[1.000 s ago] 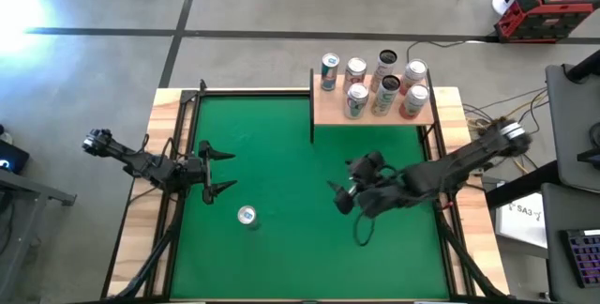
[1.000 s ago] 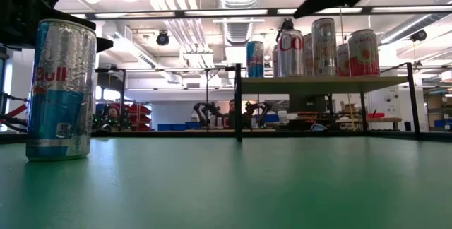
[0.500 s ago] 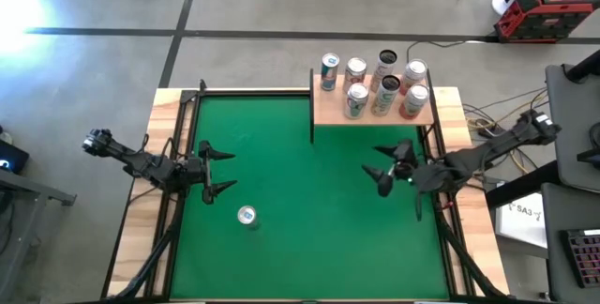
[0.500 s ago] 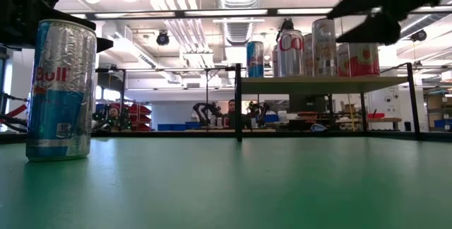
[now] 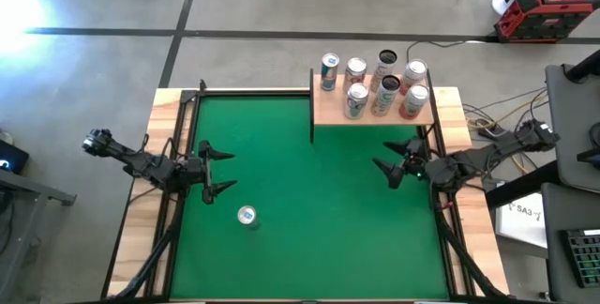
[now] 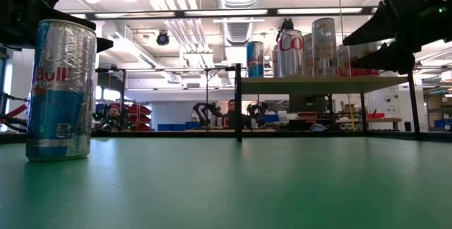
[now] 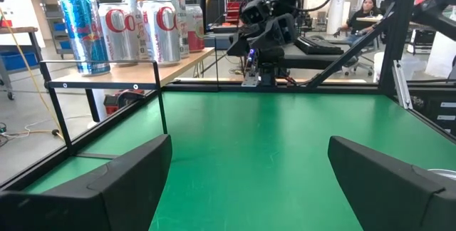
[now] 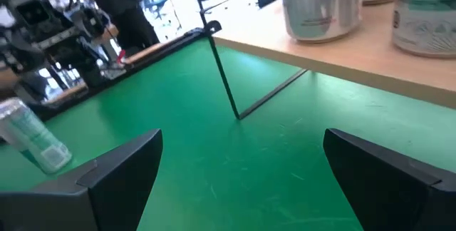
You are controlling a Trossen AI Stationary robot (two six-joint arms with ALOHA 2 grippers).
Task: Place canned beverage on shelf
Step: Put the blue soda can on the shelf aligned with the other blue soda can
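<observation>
A silver-and-blue beverage can [image 5: 247, 215] stands upright on its base on the green felt near the left front; it also shows in the low view [image 6: 61, 90] and the right wrist view [image 8: 32, 137]. The pale-wood shelf [image 5: 328, 109] on thin black posts stands at the far right, with several cans [image 5: 384, 85] upright on it. My left gripper [image 5: 217, 172] is open and empty at the table's left side, just behind the can. My right gripper [image 5: 394, 159] is open and empty at the right side, just in front of the shelf.
Wooden rims run along the table's left [image 5: 141, 238] and right [image 5: 473, 238] sides. The shelf's black posts [image 6: 238, 102] stand on the felt at the far right. Open green felt [image 5: 309, 229] lies between the two grippers. People show in the room behind the table.
My right gripper has drawn back from the table's middle toward the right edge and a little toward the far edge, and has turned about; it now sits in front of the shelf, still open. The can and my left arm have kept still.
</observation>
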